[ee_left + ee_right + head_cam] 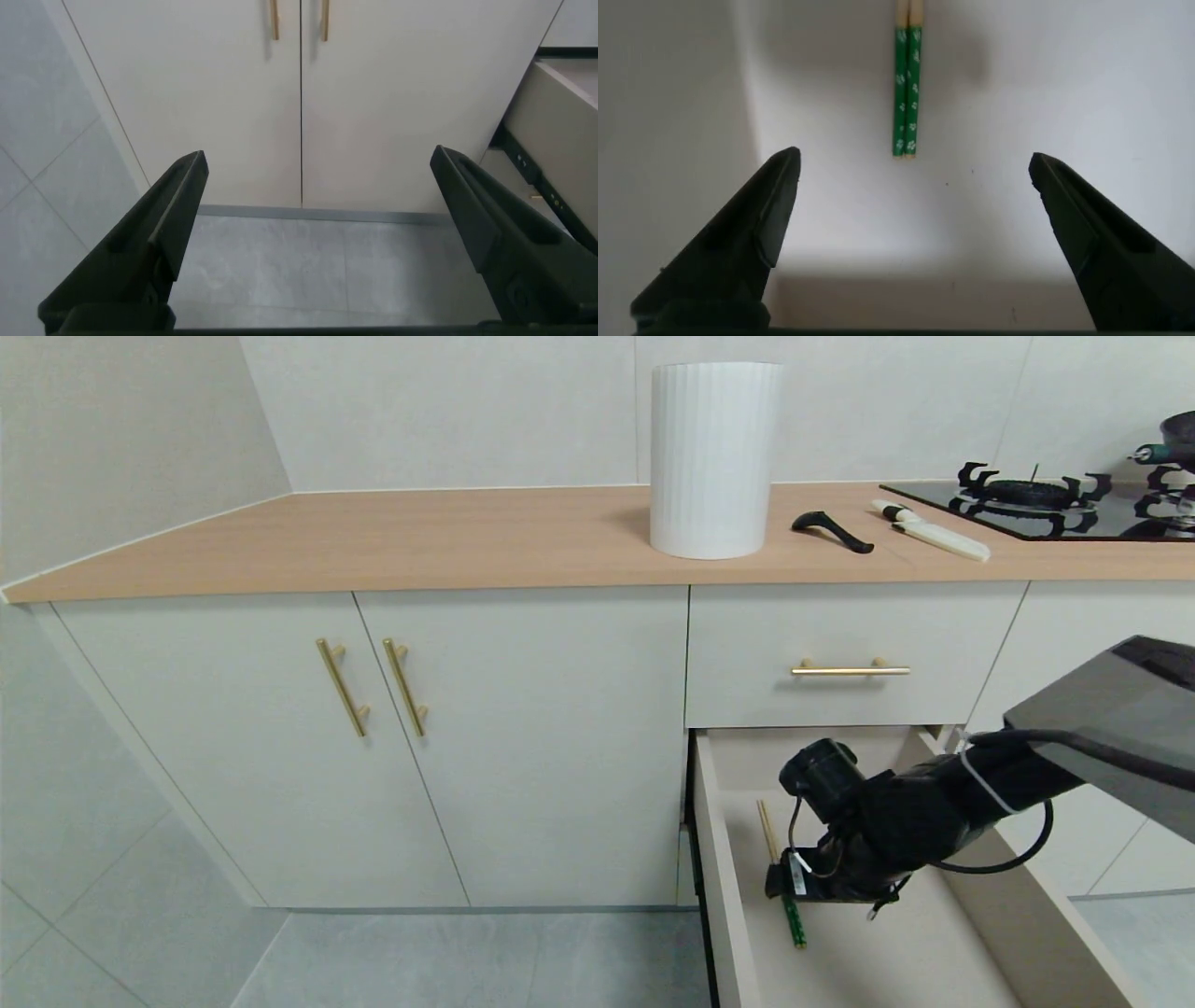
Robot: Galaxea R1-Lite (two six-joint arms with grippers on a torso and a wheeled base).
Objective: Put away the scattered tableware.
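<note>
Reaching in from the right, the right arm (934, 807) crosses the right wall of the open drawer (714, 859) and bends down at the wrist, so the right jaws hang just above the drawer floor. They stand wide apart and grip nothing. A pair of chopsticks (794, 926) lies flat on the drawer floor near its left wall, green ends toward the drawer front and pale ends toward the back, with the middle hidden under the wrist in the head view. In the right wrist view the chopsticks (907, 84) lie side by side, touching, ahead of the gap between the jaws.

The left jaws are also wide apart and hold nothing. They are held low, aimed at the floor tiles (280, 257) and the foot of the cupboard doors (299, 103), with the drawer's side (551, 103) off to one edge.

Above the open drawer sits a closed drawer with a gold handle (850, 669). On the bench (420, 537) stand a tall white ribbed tub (714, 457), then a small black curved tool (831, 530), then a white knife (929, 529), each apart from the next. Farthest right is a black hob (1036, 504).
</note>
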